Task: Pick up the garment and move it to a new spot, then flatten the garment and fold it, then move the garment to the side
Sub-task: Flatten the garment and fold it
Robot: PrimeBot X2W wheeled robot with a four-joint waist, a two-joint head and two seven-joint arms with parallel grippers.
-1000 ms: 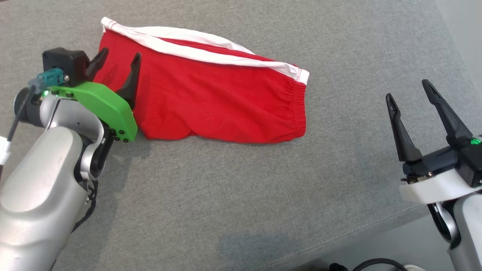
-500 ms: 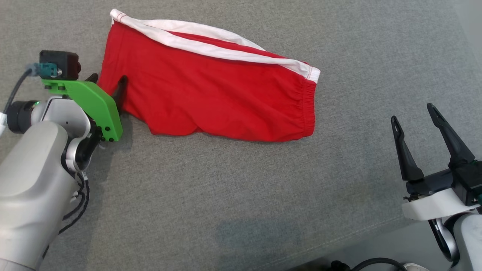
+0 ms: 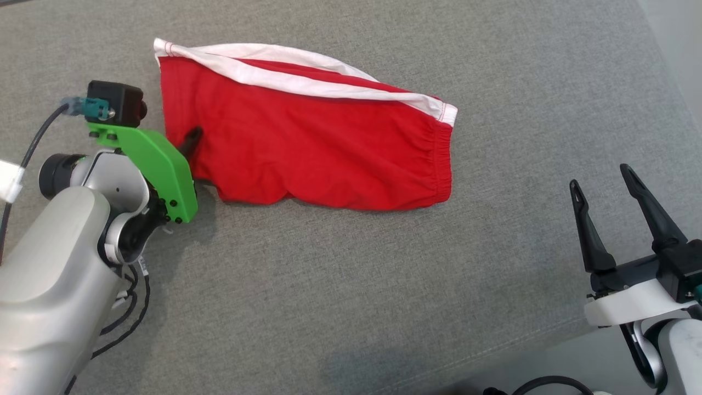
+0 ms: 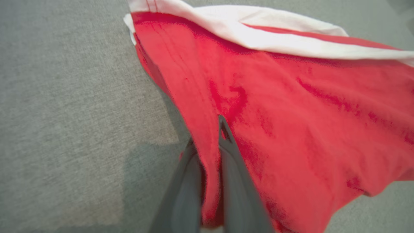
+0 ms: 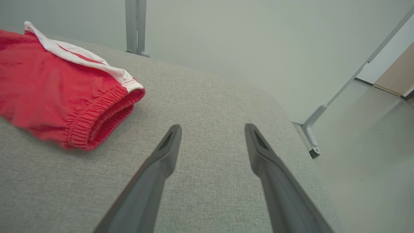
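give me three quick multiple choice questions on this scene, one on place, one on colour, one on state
1. The left gripper grips the shorts at: A the elastic end B their left edge C the white stripe
2. The stripe on the shorts is: A blue B white C yellow
3. The right gripper is: A shut on the shorts B shut, empty C open, empty
Answers: 1 B, cloth is pinched there; 2 B, white against red; 3 C, fingers spread over the grey surface.
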